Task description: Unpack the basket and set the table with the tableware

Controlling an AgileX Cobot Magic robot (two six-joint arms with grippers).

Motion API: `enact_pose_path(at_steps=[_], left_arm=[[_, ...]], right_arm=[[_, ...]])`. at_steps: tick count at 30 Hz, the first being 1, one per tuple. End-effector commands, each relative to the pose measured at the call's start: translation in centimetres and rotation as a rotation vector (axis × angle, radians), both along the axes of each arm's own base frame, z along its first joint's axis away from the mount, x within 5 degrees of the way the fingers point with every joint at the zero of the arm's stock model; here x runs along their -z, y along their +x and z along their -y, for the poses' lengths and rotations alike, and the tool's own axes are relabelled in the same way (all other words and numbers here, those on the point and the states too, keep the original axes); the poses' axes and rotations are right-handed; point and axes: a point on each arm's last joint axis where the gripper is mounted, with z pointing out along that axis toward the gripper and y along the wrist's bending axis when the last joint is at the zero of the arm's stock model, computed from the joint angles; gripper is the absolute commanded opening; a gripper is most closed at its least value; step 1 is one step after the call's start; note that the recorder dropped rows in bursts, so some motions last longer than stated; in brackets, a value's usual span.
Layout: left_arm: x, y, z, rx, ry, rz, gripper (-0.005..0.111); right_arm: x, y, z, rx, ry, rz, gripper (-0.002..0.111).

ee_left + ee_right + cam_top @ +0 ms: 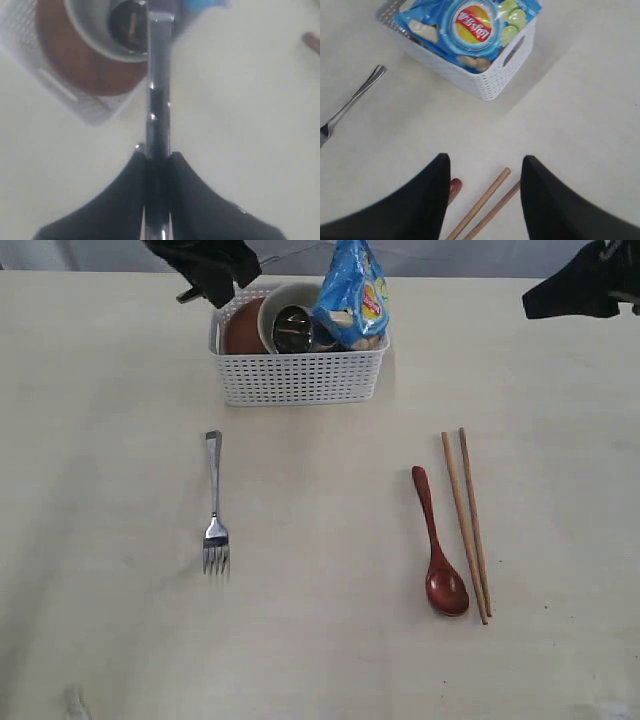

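Note:
My left gripper [215,285] [158,156] is shut on a steel knife [159,90], hanging just above the left end of the white basket [300,380]. Inside the basket are a brown plate [240,330], a cream bowl [275,310] and a steel cup [292,330]. On the table lie a fork [213,505] at the left, and a red-brown spoon [437,545] next to two chopsticks [465,520] at the right. My right gripper [585,285] [485,157] is open and empty, high above the far ends of the chopsticks [485,205].
A blue snack bag [352,290] stands upright in the right end of the basket, leaning over the cup. The pale table [320,660] stretches between the fork and the spoon.

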Motion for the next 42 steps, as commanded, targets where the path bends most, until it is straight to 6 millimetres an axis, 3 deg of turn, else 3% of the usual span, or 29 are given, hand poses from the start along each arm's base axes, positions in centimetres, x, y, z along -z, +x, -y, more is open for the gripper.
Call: enact_pose_path(at_steps=[1, 4, 9, 15, 20, 29, 42], left_arm=[[-2.2, -1.6, 0.9, 0.138, -0.107, 0.042, 0.0], [-2.4, -2.9, 1.3, 0.219, -0.094, 0.058, 0.0], [-1.2, -4.9, 1.6, 0.314, -0.031, 0.033, 0.0], [-0.4, -6.6, 2.2, 0.409, 0.039, 0.028, 0.0], [-0.1, -8.7, 3.5, 0.551, 0.064, 0.035, 0.0], [-2.0, -11.8, 5.5, 0.657, 0.058, 0.1, 0.0], [-2.3, -13.7, 7.3, 0.738, 0.05, 0.112, 0.0]], right_arm=[[-0.3, -0.8, -0.7, -0.172, -0.005, 0.042, 0.044], [-0.7, -1.7, -1.9, -0.336, -0.012, 0.077, 0.044], [-2.4, -3.9, -4.7, -0.577, -0.072, 0.19, 0.045], [-5.1, -7.8, -8.3, -0.762, -0.167, 0.305, 0.058], [-6.7, -10.4, -11.3, -0.736, -0.197, 0.344, 0.063], [-6.4, -12.1, -14.2, -0.707, -0.252, 0.289, 0.064], [-6.3, -11.7, -14.2, -0.624, -0.279, 0.273, 0.064]])
